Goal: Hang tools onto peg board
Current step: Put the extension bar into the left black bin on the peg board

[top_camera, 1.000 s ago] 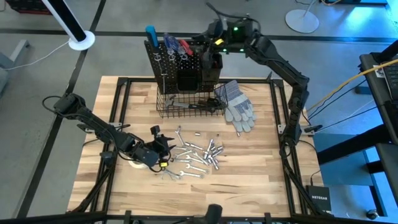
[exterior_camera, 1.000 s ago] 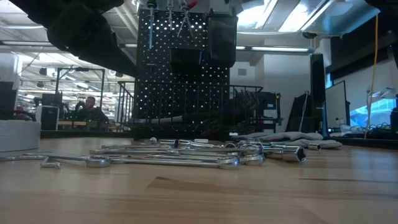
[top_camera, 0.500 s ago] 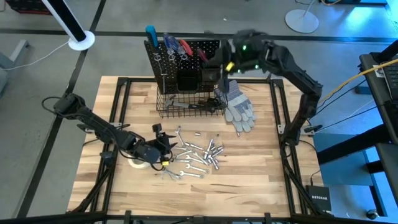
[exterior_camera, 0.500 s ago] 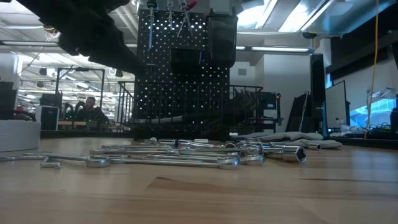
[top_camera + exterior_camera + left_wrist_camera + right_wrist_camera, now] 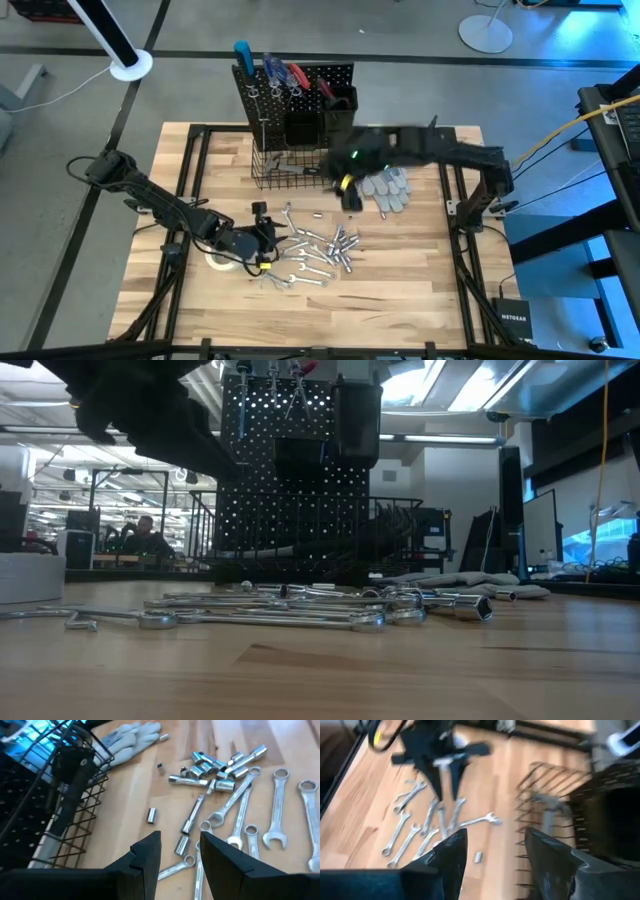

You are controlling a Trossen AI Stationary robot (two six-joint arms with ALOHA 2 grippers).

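Task early on: a screwdriver and a couple of pliers hang on the peg board (image 5: 295, 95); most wrenches (image 5: 315, 250) lie loose on the surface (image 5: 420, 290). Left gripper (image 5: 262, 232) and right gripper (image 5: 348, 195) are both open, empty.

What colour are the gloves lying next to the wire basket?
The gloves are grey. They show best in the high view, beside the wire basket.

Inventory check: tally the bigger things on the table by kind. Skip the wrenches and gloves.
Peg board: 1
Bins: 2
Wire basket: 1
Tape roll: 1
Total: 5
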